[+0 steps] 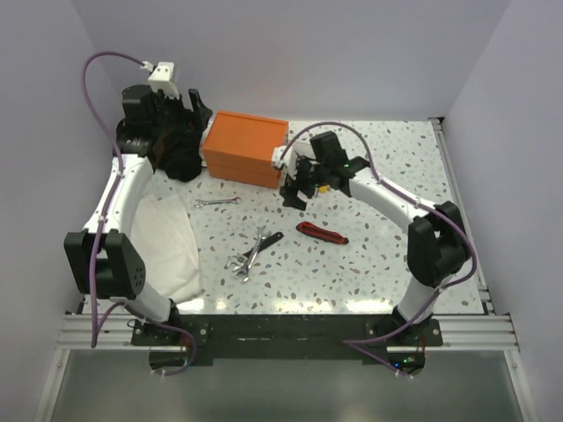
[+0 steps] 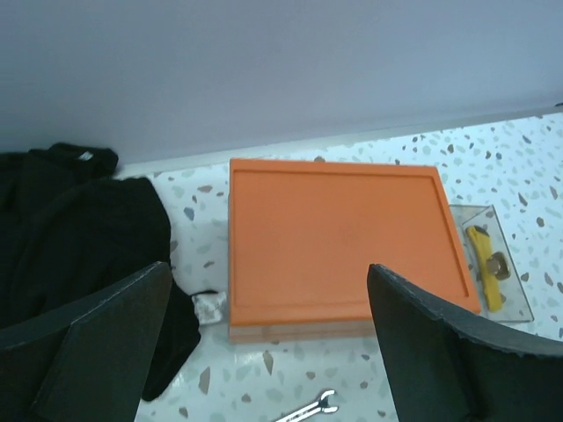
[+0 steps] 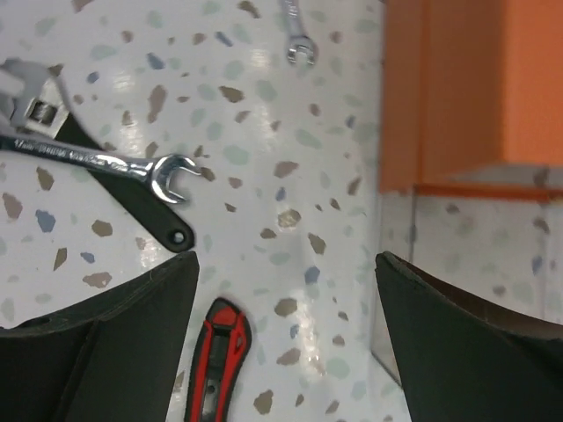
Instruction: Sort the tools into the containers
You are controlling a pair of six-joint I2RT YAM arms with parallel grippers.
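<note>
Right tool (image 3: pixel 288 259) hangs wide and empty near the red-and-black knife (image 3: pixel 215 369) lying flat on the counter (image 3: pixel 264 132), left tool (image 2: pixel 268 272) likewise beside the orange box (image 2: pixel 343 237); I fear a one-sided touch skids the knife away.

Speckled table (image 1: pixel 413 149): orange box (image 1: pixel 244 145), wrenches (image 1: pixel 244 261), red knife (image 1: pixel 321 233).

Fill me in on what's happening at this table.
Two robot arms are sorting tools into the clear trays of an orange box. The yellow utility knife lies in one pulled-out tray. The wrenches, the dark-handled tool and the red-and-black knife lie loose on the table. Both grippers are open and empty: the left gripper hangs beside the box, the right gripper over the table beside the tray.
</note>
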